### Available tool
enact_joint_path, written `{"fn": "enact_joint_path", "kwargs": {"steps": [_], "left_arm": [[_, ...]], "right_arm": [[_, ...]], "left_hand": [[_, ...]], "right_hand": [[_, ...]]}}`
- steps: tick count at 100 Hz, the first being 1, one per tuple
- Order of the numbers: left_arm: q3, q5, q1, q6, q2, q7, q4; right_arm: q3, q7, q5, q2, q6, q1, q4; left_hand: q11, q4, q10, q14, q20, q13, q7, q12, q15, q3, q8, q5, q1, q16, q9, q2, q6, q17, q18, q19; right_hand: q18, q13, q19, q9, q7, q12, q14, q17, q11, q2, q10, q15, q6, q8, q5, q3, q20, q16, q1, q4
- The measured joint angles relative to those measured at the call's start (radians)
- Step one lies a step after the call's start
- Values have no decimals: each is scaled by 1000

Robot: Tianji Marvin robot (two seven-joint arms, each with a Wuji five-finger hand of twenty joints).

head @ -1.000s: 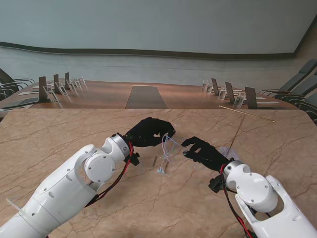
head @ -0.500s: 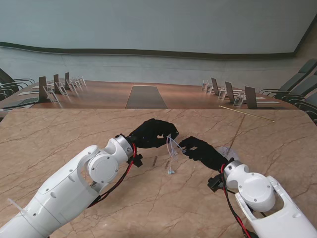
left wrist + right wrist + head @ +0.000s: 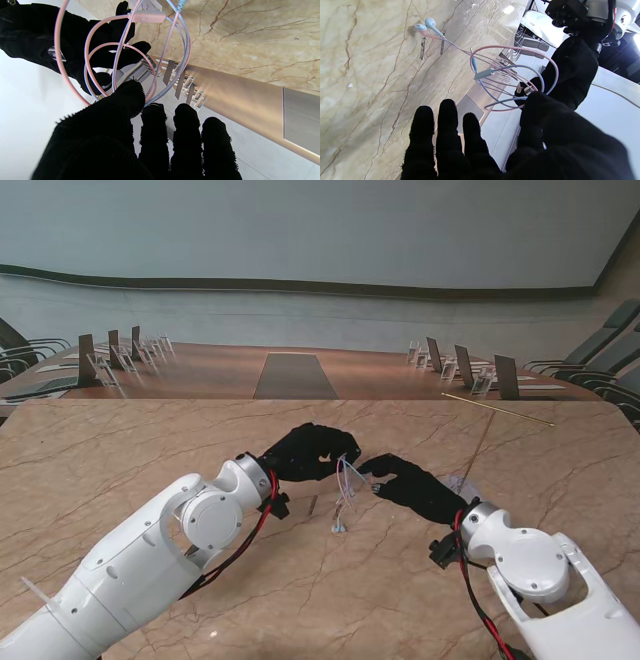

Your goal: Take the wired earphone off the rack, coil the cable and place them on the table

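The wired earphone point(image 3: 344, 480) is off the rack and hangs between the two robot hands above the table point(image 3: 120, 450), its pink and pale blue cable point(image 3: 120, 55) gathered into several loose loops. In the left wrist view the loops run down into the pinch of the left robot hand point(image 3: 305, 450), where the thumb point(image 3: 125, 97) presses the strands against the index finger, so this robot hand is clenched on the cable. The inline remote point(image 3: 147, 17) sits on the far side of the loops from that pinch.

The right robot hand point(image 3: 405, 480) faces the same bundle from the opposite side. In the right wrist view its thumb point(image 3: 540, 105) and index finger are apart beside the loops while the other three fingers point(image 3: 447, 120) stand out straight and free; it is not grasping the cable, though the gap itself is partly hidden by the glove.

From the loops a tail drops away from both robot hands towards the table, ending in the two earbuds point(image 3: 426, 25), which lie on or just over the marble. The coil's plane stands roughly upright between the robot hands, and the left one holds it. Coiling looks well along, with only the earbud tail ungathered; laying the bundle down would turn on lowering it along that hanging tail without the loops springing apart.
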Motion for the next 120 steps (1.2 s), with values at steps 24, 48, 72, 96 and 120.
{"fn": "enact_joint_path", "kwargs": {"steps": [24, 48, 72, 96, 120], "left_arm": [[-10, 8, 7, -2, 2, -5, -1], [-29, 21, 14, -2, 5, -10, -14], [-48, 53, 7, -5, 7, 1, -24], [-53, 93, -11, 0, 9, 9, -26], [-56, 125, -12, 7, 11, 25, -29]], "right_arm": [[1, -14, -6, 2, -14, 3, 9], [21, -34, -66, 0, -13, -13, 1], [52, -20, -100, 6, -17, -71, -39], [52, 30, -101, 18, -14, -102, -66], [29, 68, -88, 28, 3, -89, -65]], "left_hand": [[0, 0, 0, 0, -2, -11, 3, 0, -1, 1, 0, 0, 0, 0, 0, 0, 0, 0, 0, 0], [-34, 0, 0, -3, -13, -55, 7, 0, -17, 37, -6, 0, -15, 0, -64, -1, 21, -46, -8, -23], [-63, 0, 0, -13, -39, -104, 22, 0, -36, 97, -18, 0, -38, 0, -113, -13, 36, -84, -12, -39], [-162, 0, 1, -39, -128, -226, 31, -12, -140, 158, -50, 20, -80, -25, -251, -45, 36, -177, -30, -139], [-270, 0, 2, -63, -214, -318, 31, -265, -254, 170, -49, 20, -88, -99, -392, -45, 35, -198, -35, -363]], "right_hand": [[-10, -12, -37, 0, -60, -30, -17, -2, -101, 0, -18, -52, 0, -2, -73, -11, 0, -16, -1, 0], [-10, -12, -52, 1, -25, -37, -25, -5, -108, 0, -28, -73, 137, 12, -103, -47, 0, -16, -1, 0], [-11, -12, -59, 1, 74, 9, -28, -5, 1, 0, -28, -74, 313, 133, -96, -77, 0, -16, -1, 0], [-11, -12, -62, 1, 85, 23, -28, -4, 48, 1, -14, -74, 333, 153, -70, -88, 0, -16, -1, 0], [-11, -12, -64, 1, 83, 23, -28, -4, 48, 1, -5, -74, 333, 153, -70, -110, 0, -16, -1, 0]]}}
